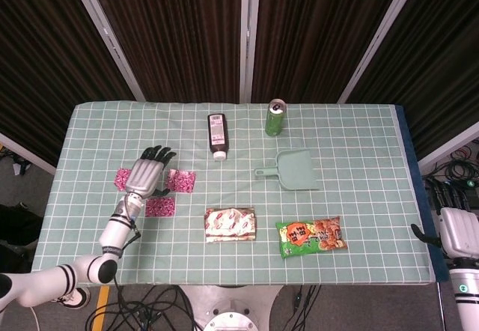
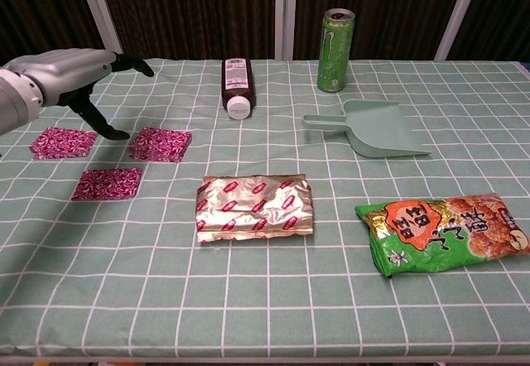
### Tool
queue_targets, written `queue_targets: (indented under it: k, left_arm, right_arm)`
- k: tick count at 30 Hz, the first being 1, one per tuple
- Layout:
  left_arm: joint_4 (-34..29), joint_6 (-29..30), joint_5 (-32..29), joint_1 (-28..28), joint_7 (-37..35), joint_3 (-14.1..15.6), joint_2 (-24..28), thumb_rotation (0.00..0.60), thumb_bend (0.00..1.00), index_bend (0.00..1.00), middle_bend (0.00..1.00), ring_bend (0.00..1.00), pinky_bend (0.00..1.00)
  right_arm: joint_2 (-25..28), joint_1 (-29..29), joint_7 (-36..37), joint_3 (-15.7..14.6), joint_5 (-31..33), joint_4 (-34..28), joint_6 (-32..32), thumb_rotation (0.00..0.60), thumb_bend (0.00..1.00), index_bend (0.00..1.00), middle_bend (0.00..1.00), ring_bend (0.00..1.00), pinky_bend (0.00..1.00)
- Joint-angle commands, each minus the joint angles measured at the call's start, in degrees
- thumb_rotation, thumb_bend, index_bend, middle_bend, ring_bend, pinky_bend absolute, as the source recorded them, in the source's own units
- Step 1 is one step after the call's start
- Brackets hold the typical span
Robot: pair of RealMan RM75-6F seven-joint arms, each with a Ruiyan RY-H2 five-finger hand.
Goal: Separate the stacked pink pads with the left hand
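Observation:
Three pink patterned pads lie apart on the green checked cloth. The left pad point(image 2: 63, 143) point(image 1: 120, 180), the right pad point(image 2: 161, 144) point(image 1: 180, 181) and the front pad point(image 2: 107, 183) point(image 1: 159, 207) do not overlap. My left hand point(image 2: 70, 72) point(image 1: 146, 172) hovers above the gap between the left and right pads, fingers spread, holding nothing. In the head view it hides part of the left pad. Off the table's right edge my right hand point(image 1: 455, 228) stays idle with nothing in it.
A brown bottle point(image 2: 234, 87) lies at the back centre and a green can point(image 2: 334, 39) stands beside it. A green dustpan point(image 2: 373, 127), a silver foil packet point(image 2: 254, 205) and a green snack bag point(image 2: 443, 232) occupy the middle and right.

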Motion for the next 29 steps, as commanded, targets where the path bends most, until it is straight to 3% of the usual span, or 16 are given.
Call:
queue_targets:
  k: [1,6,13,16,23,29]
  left_arm:
    - [-4.71,2.17,-0.09,2.22,1.04,0.99,4.27,0.600,0.16,0.14,0.09,0.03,0.09]
    - [-13.49,4.59,0.98,6.16,1.13,3.92,12.00,0.600,0.12,0.14,0.11,0.01,0.09]
    - [-23.05,18.09,8.63,15.42,2.68,9.92,18.89,0.600,0.10,0.14,0.11,0.00,0.08]
    - [-24.88,23.44,11.23,19.25,3.20,11.94,20.16,0.600,0.10,0.14,0.11,0.00,0.08]
    - [-28.18,27.95,11.76,25.76,1.65,15.43,24.48,0.600,0.10,0.14,0.11,0.00,0.08]
    - [-27.06,30.57,14.37,28.97,-1.76,15.89,25.59,0.600,0.10,0.14,0.11,0.00,0.08]
  right_arm:
    - [-0.13,0.02,0.10,-0.05,-0.03,0.20,-0.11,0.600,0.15,0.00,0.05,0.00,0.00]
    - [-0.11,-0.18,0.27,-0.32,-0.51,0.07,0.20,0.600,0.15,0.00,0.05,0.00,0.00]
    - [0.30,-1.12,0.04,-0.65,-2.33,-1.51,2.86,0.600,0.15,0.00,0.05,0.00,0.00]
    - [0.18,-1.20,-0.39,-0.71,-2.77,-1.96,3.34,0.600,0.15,0.00,0.05,0.00,0.00]
    - [0.00,-1.02,-2.46,-1.12,-3.42,-2.73,3.34,0.600,0.15,0.00,0.05,0.00,0.00]
    - [-0.09,-1.13,-3.47,-1.27,-3.34,-3.09,3.44,0.600,0.15,0.00,0.05,0.00,0.00]
